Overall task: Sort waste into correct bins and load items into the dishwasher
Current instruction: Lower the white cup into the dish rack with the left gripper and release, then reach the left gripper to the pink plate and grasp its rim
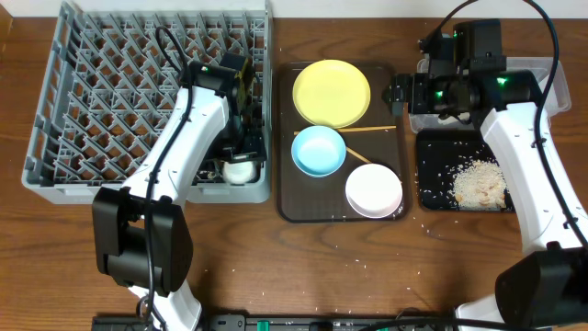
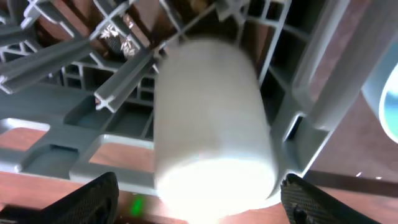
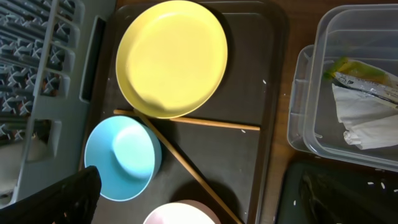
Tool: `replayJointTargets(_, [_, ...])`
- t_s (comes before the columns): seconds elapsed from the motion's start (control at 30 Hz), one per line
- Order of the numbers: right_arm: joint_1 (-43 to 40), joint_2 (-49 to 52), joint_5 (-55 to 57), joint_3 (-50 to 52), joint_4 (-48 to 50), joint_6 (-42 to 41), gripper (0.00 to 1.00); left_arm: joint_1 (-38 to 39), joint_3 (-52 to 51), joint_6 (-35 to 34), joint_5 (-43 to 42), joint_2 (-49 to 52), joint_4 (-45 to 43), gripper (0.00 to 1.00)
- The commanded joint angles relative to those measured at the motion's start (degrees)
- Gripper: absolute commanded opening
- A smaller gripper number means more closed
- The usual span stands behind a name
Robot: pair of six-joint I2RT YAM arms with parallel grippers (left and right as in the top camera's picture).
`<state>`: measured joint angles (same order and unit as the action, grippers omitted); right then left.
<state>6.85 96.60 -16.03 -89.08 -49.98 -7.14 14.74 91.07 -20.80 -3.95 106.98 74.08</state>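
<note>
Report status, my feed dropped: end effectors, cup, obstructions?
Left end effector open, straddling white cup in dish rack. Right end effector open, empty. No obstruction seen.

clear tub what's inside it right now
The clear tub holds a green-and-yellow snack wrapper and a crumpled white napkin. Its right part runs off the right wrist view, and overhead the right arm covers it, so anything there is unseen.

Grey dish rack: at left. A small white cup sits in its near-right corner.

Right of the rack, far to near: round yellow plate, light blue bowl, white bowl. All are upright and empty.

Two wooden chopsticks cross at the plate's near edge.

Clear tub: holds a green-and-yellow wrapper and a crumpled white napkin.

Black tray: just in front of the tub, holds white rice scraps.
</note>
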Motion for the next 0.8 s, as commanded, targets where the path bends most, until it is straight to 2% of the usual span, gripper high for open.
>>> replayJointTargets(0.0, [0.3, -0.3, 0.2, -0.2, -0.2, 0.1, 0.99, -0.2, 1.2, 0.2, 0.1, -1.0, -0.3, 0.85])
replayJointTargets(0.2, [0.3, -0.3, 0.2, -0.2, -0.2, 0.1, 0.99, -0.1, 7.7, 0.9, -0.2, -1.2, -0.4, 0.83])
replayJointTargets(0.37, [0.2, -0.5, 0.2, -0.2, 1.1, -0.2, 0.99, 1.5, 12.2, 6.6, -7.2, -2.6, -1.5, 0.8])
replayJointTargets(0.63, [-3.1, -2.9, 0.2, -0.2, 1.3, -3.6, 0.98, 9.4, 8.8, 6.8, -9.1, -1.4, -5.1, 0.8])
replayJointTargets(0.77, [-4.4, -3.0, 0.2, -0.2, -0.3, -3.5, 0.98, 13.7, 6.6, 3.4, -9.1, 0.6, -7.6, 0.77])
